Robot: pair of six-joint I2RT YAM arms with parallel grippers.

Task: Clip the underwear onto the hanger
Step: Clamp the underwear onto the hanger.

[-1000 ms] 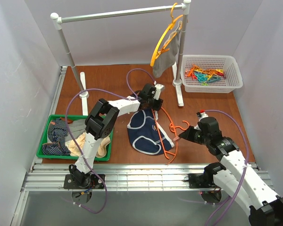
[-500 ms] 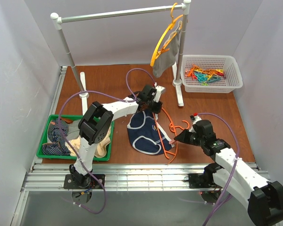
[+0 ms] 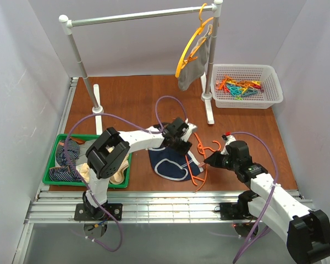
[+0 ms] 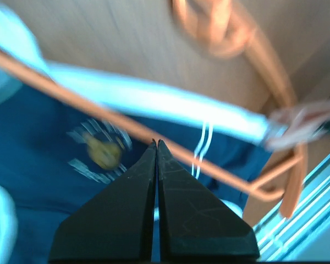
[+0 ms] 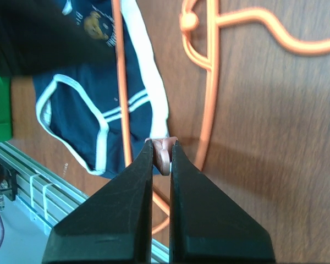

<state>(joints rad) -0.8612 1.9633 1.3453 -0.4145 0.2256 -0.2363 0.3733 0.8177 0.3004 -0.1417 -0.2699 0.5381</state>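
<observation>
Top external view: navy underwear point(image 3: 166, 160) flat on brown table point(image 3: 126, 99) mid-front, red-orange hanger point(image 3: 211, 147) lying across its right edge, hook pointing right; left gripper point(image 3: 180, 138) over underwear's top edge, fingers pressed flat together, gripping nothing, wrist shot pretty blurry; right gripper point(image 5: 160, 145) pinched tight on small pink clip point(image 5: 164, 157) right at white waistband corner, beside hanger bar; tbh can't tell if clip bites fabric
</observation>
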